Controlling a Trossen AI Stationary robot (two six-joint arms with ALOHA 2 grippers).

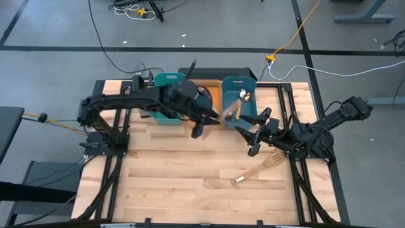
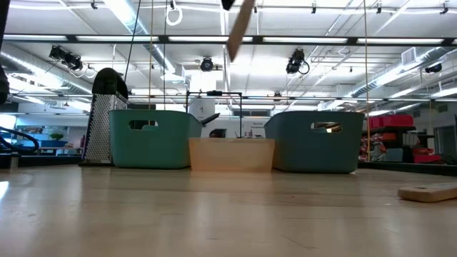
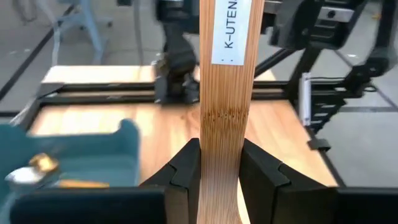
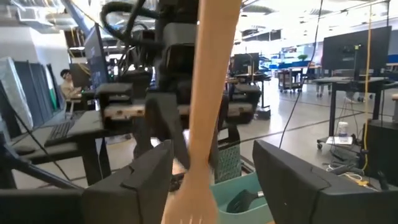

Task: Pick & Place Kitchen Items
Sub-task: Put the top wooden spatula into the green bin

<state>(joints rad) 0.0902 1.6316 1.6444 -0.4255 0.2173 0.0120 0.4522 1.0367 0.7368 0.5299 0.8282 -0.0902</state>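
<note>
Two grippers meet over the bins: the left gripper (image 3: 221, 171) clamps a wooden spatula (image 3: 225, 93) (its handle bears a white label) between its fingers, above the right teal bin (image 1: 239, 88). The right gripper (image 4: 214, 180) stands part open with that same spatula just beyond its fingertips, its fingers clear of the wood. A second wooden spatula (image 1: 258, 168) lies on the table (image 1: 171, 171), near the right arm.

Left gripper (image 3: 221, 177) holding a wooden spatula (image 3: 227, 93)

Its two dark fingers (image 3: 186, 171) are squeezing the flat wooden handle from both sides, and the handle is sticking straight out in front of them. A white sticker (image 3: 231, 31) is showing on the wood. A teal bin (image 3: 93, 155) is sitting nearby on the wooden table (image 3: 161, 124), with a gold spoon (image 3: 43, 163) lying inside it.
</note>
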